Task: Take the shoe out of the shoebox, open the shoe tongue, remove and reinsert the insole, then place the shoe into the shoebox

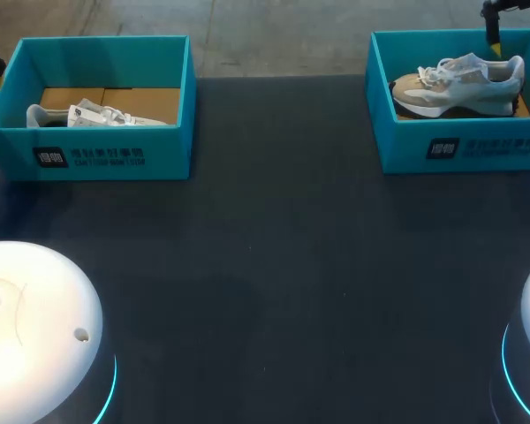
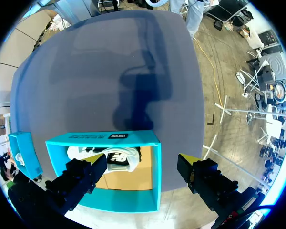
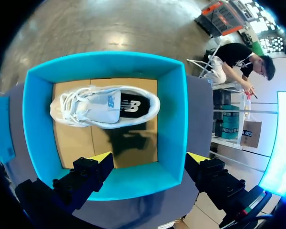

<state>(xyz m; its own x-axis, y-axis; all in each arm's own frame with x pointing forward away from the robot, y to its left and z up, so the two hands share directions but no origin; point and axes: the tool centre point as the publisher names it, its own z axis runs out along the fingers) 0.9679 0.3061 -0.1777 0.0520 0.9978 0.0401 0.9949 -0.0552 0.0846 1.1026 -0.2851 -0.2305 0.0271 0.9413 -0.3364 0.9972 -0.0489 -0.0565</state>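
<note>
The right claw point(image 3: 150, 158) hangs spread wide above the shoe point(image 3: 105, 107) in its teal shoebox point(image 3: 174, 119), the left claw point(image 2: 143, 161) likewise agape above the other shoebox point(image 2: 81, 139).

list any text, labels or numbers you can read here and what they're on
Nothing reads clearly enough to quote.
left shoebox, front: logo square and print, too blurred to read.
right shoebox, front: same label, too blurred.
right shoe: logo marks on tongue and insole, no readable words.
left shoe: a dark patch with a mark, too small to read.
</note>
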